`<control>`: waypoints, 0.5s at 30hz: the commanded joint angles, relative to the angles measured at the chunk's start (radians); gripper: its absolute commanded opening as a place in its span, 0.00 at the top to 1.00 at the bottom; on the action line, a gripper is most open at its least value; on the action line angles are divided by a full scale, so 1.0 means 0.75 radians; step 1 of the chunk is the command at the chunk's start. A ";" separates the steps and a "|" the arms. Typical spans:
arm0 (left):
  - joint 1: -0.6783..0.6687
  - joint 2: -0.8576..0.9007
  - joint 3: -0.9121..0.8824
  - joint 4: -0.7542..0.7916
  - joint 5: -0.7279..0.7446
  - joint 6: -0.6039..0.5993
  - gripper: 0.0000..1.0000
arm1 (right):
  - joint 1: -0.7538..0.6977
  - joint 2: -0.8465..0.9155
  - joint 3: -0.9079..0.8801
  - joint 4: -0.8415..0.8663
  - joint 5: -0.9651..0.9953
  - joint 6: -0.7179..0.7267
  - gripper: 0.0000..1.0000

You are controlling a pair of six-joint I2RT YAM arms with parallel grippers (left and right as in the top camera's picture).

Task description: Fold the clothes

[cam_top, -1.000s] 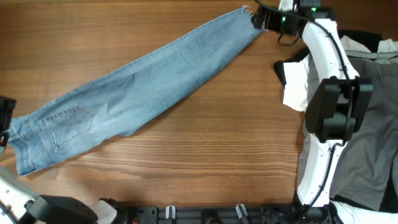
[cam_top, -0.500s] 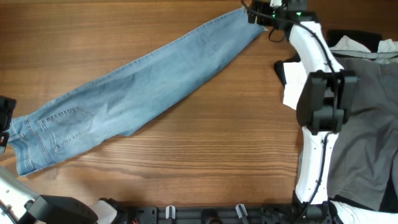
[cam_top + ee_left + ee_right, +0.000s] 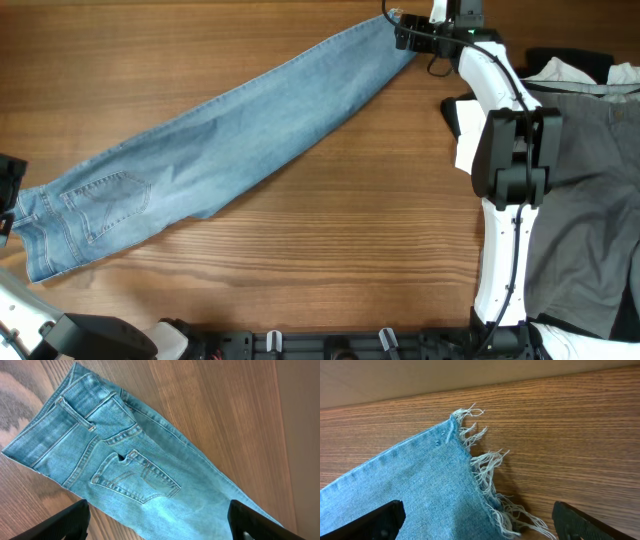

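The right arm (image 3: 497,255) stretches far forward from its base, white links nearly in line, black elbow block midway, wrist turned leftward. The right gripper (image 3: 397,30) points left, jaws spread wide, its right fingers (image 3: 375,522) low at the corners of the wrist view. The left arm (image 3: 22,312) rises at the near-left corner; the left gripper (image 3: 8,195) sits at the left edge, jaws wide apart, left fingers (image 3: 60,522) likewise splayed

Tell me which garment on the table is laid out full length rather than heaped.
The light-blue jeans, stretched diagonally across the wood. The grey trousers and white garment lie bunched together at the right edge.
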 commanded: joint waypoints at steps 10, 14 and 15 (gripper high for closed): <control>-0.004 0.003 -0.009 -0.018 0.016 0.032 0.12 | 0.004 0.083 0.009 -0.032 -0.053 0.021 0.10; -0.004 0.003 -0.009 -0.025 0.016 0.032 0.12 | 0.003 0.110 0.009 -0.037 -0.117 0.024 0.15; -0.004 0.003 -0.009 -0.028 0.016 0.032 0.12 | 0.004 0.116 0.009 -0.041 -0.134 0.027 0.16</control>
